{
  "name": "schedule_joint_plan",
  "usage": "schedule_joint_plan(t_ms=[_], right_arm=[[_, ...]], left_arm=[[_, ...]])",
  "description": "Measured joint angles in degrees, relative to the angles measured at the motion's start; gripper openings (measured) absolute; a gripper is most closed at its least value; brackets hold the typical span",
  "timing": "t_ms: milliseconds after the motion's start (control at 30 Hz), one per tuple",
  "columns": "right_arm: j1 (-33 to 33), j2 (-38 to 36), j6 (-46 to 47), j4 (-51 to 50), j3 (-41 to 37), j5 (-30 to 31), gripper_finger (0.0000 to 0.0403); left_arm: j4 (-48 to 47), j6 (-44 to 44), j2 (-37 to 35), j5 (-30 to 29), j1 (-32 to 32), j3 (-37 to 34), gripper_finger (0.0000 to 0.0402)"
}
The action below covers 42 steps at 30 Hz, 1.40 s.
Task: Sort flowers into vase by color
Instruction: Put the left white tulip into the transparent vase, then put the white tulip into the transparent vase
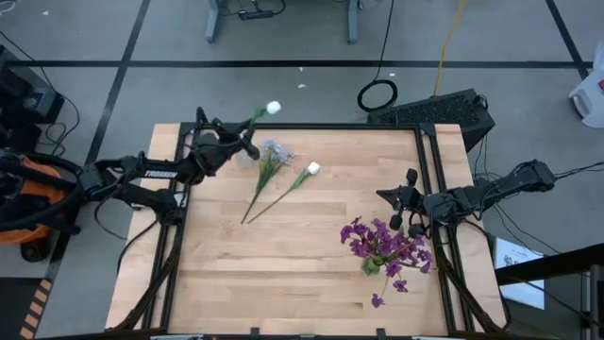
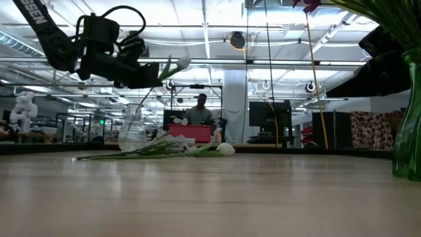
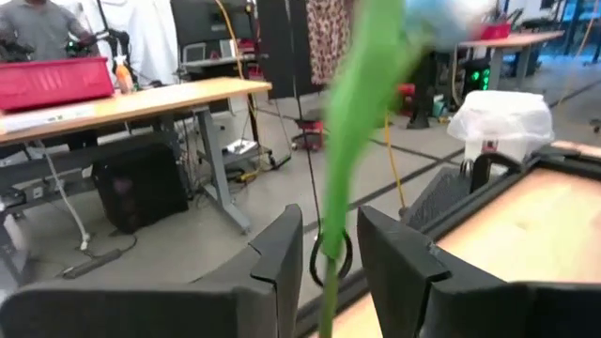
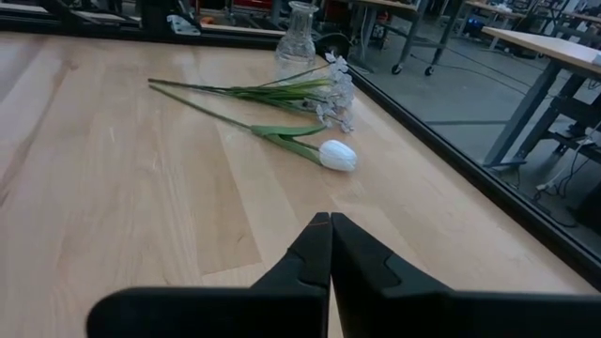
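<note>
My left gripper (image 1: 243, 142) hovers over the table's far left corner, partly open around a white tulip whose bud (image 1: 274, 108) points out past the far edge; the bud (image 2: 182, 63) is raised in the low view. A clear glass vase (image 4: 299, 24) stands near that corner, below the gripper. On the table lie a grey-blue cluster stem (image 1: 273, 152) and a second white tulip (image 1: 311, 170), flat on their stalks. Purple flowers (image 1: 382, 244) stand in a green vase (image 2: 409, 125). My right gripper (image 1: 396, 210) is shut and empty beside the purple bunch. My left gripper has the white tulip's green stalk (image 3: 329, 268) between its two fingers (image 3: 282, 258). The stalk runs on past the fingertips, slanting up, with the bud (image 3: 449, 17) at its far end. The flower is lifted clear of the table.
One purple sprig (image 1: 377, 300) leans out of the vase above the table near the front right. The table's black frame (image 1: 429, 151) runs along the edges. Bare wood (image 1: 236, 274) fills the near left half. A person (image 2: 200, 112) sits at a bench in the room behind.
</note>
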Motion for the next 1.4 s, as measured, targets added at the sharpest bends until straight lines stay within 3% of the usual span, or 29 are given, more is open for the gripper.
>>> schedule_joint_plan(t_ms=[300,533,933,1167,1400], right_arm=[[0.0,0.0,1.0,-0.1,0.0,0.0,0.0],[0.0,0.0,0.6,-0.4,1.8,0.1,0.0],[-4.6,0.0,-8.4,-4.3,9.7,-0.2,0.0],[-10.5,0.0,-13.4,-4.6,14.1,-9.1,0.0],[-19.3,0.0,-17.4,-3.9,19.0,-20.0,0.0]], left_arm=[[-4.4,0.0,-0.3,-5.6,-3.0,0.0,0.0111],[-9.4,0.5,-4.4,-11.8,-6.2,0.0,0.0112],[-19.6,0.0,-14.5,-13.3,-10.8,0.0,0.0112],[-26.5,-3.0,-19.7,-14.1,-13.9,0.0,0.0112],[-26.9,-3.0,-23.3,-14.1,-19.8,0.0,0.0112]])
